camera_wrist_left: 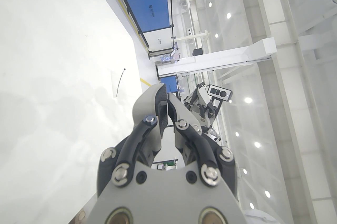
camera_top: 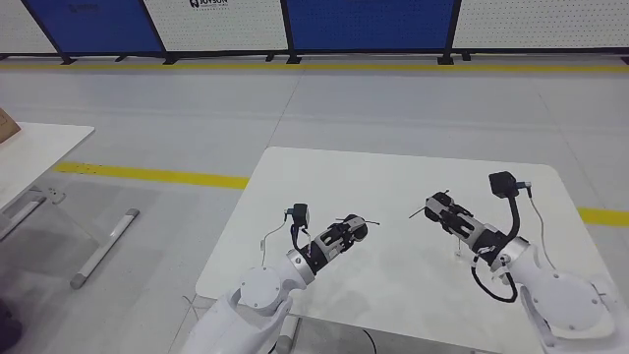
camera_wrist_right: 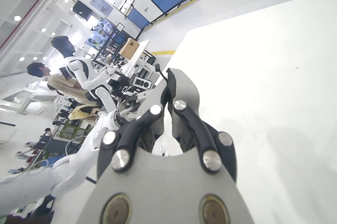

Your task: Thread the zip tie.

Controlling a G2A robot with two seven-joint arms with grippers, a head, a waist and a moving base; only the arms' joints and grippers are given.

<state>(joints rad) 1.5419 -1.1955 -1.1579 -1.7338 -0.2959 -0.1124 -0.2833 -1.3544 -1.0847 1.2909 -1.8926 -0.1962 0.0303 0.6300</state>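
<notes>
A black zip tie (camera_wrist_right: 158, 69) is pinched in my right gripper (camera_wrist_right: 168, 76), which is shut on it. Its head sticks out past the fingertips and the strap runs down between the pads. From above, that gripper (camera_top: 432, 205) hovers over the right half of the white table (camera_top: 393, 172), with a thin black end (camera_top: 416, 214) pointing toward the other arm. My left gripper (camera_wrist_left: 167, 96) is shut, pads together; I cannot tell if anything is between them. It (camera_top: 356, 226) faces the right gripper (camera_wrist_left: 202, 104) across a gap. A second black zip tie (camera_wrist_left: 119, 81) lies flat on the table.
Both arms come in over the table's near edge. Another white table (camera_top: 39, 147) stands off to the left. Beyond it is grey floor with a yellow line (camera_top: 147, 174), then blue and white panels (camera_top: 369, 5).
</notes>
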